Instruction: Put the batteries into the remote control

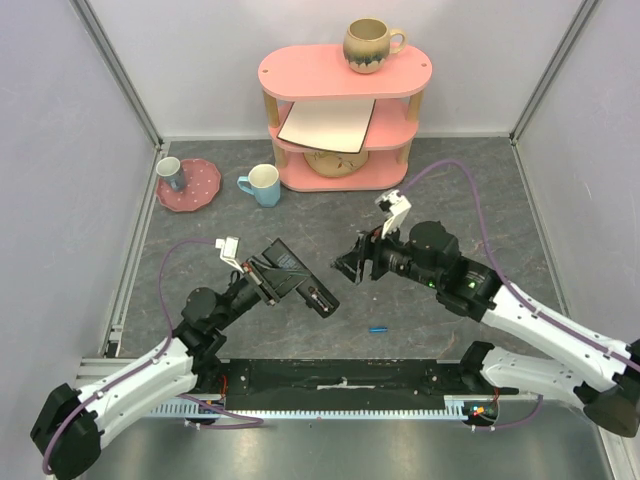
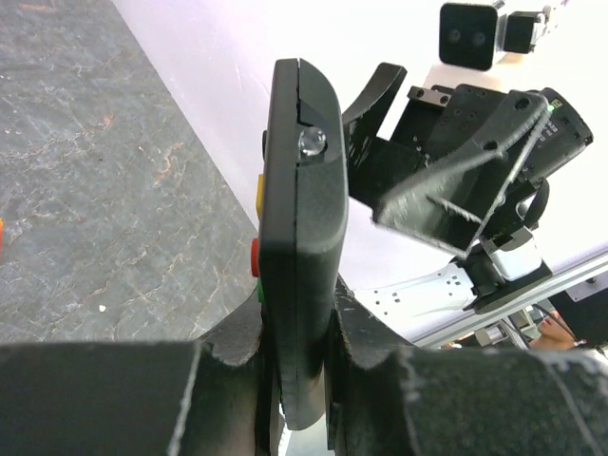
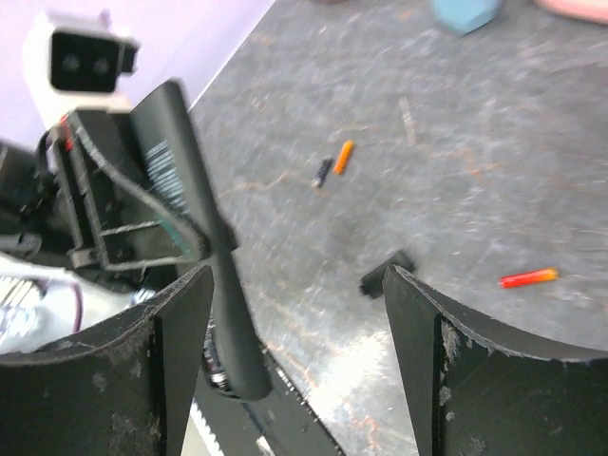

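Note:
My left gripper [image 1: 262, 275] is shut on the remote control [image 1: 300, 283], a slim black bar held off the table and pointing toward the right arm. In the left wrist view the remote control [image 2: 299, 218] stands edge-on, clamped at its lower end in my left gripper [image 2: 299, 380]. My right gripper [image 1: 350, 265] faces the remote's free end with its jaws open and nothing between them; the remote control [image 3: 204, 247] shows just inside its left finger [image 3: 161, 351]. A blue battery [image 1: 377, 328] lies on the table near the front. A red-orange battery [image 3: 529, 277] lies on the table too.
A small black flat piece [image 3: 388, 274] lies on the table, with a short orange cylinder [image 3: 343, 157] and a dark one [image 3: 323, 173] beyond it. At the back stand a pink shelf [image 1: 343, 115], a blue mug [image 1: 262, 185] and a pink plate [image 1: 195, 190] holding a cup.

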{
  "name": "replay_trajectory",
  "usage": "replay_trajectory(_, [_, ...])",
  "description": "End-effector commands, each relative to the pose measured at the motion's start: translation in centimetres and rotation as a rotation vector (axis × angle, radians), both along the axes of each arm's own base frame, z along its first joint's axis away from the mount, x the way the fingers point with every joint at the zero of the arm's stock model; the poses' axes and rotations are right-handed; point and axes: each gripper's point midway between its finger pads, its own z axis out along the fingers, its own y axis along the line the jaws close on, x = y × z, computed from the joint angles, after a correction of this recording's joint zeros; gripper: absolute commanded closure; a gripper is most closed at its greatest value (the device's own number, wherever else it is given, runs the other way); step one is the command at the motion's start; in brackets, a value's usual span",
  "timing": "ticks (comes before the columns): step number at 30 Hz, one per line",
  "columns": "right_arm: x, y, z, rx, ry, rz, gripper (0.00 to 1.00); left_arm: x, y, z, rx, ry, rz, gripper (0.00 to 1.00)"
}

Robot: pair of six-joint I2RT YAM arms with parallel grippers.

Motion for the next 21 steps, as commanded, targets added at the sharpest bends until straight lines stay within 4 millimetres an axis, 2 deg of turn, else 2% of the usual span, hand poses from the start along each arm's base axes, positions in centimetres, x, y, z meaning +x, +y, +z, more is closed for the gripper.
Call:
replay_trajectory(1, [3.8,-4.6,-0.8,-0.099,-0.025,-0.287,0.21,-0.2,0.7,0.6,-0.014,-0.043,0.03,0.98])
replay_trajectory(2, [4.4,-5.0,-3.3,-0.163,0.015,-0.325,0.22,-0.2,0.8,0.2,-0.004,-0.034,0.032,0.98])
replay_trajectory(4, [5.5,-6.6,-6.9,-0.283,0.071,-0.408,0.23,-0.5,1.3,0.0,-0.011,-0.041,0.044,0.98])
replay_trajectory(5, [6.0,-6.6,-9.8,-0.366,0.12,-0.421,0.26,-0.5,1.5,-0.1,-0.012,-0.042,0.051,0.98])
replay_trajectory(6, [6.3,-6.7,-11.1,-0.404,0.141,-0.428,0.28,-0.7,1.8,-0.4,-0.012,-0.039,0.058,0.98])
replay_trajectory(7, [6.7,-6.6,-13.4,-0.469,0.173,-0.43,0.3,-0.7,2.0,-0.5,-0.015,-0.04,0.062,0.98])
replay_trajectory(10, [7.6,-5.9,-15.9,-0.528,0.204,-0.435,0.33,-1.0,2.5,-1.1,-0.008,-0.034,0.074,0.98])
replay_trajectory(13, [8.7,-5.0,-16.7,-0.537,0.217,-0.457,0.33,-1.4,2.9,-1.6,-0.01,-0.032,0.081,0.98])
replay_trajectory(14, [8.9,-5.0,-16.9,-0.544,0.219,-0.467,0.33,-1.4,3.0,-2.3,0.005,-0.017,0.082,0.98])
replay_trajectory(15, [9.1,-4.9,-18.0,-0.571,0.236,-0.47,0.33,-1.5,3.2,-2.0,-0.008,-0.029,0.087,0.98])
replay_trajectory(16, [9.6,-4.7,-18.0,-0.573,0.235,-0.479,0.33,-1.6,3.4,-2.0,-0.012,-0.03,0.091,0.98])
replay_trajectory(21, [10.4,-3.9,-20.2,-0.593,0.293,-0.492,0.34,-1.9,3.8,-2.7,0.006,-0.024,0.097,0.98])
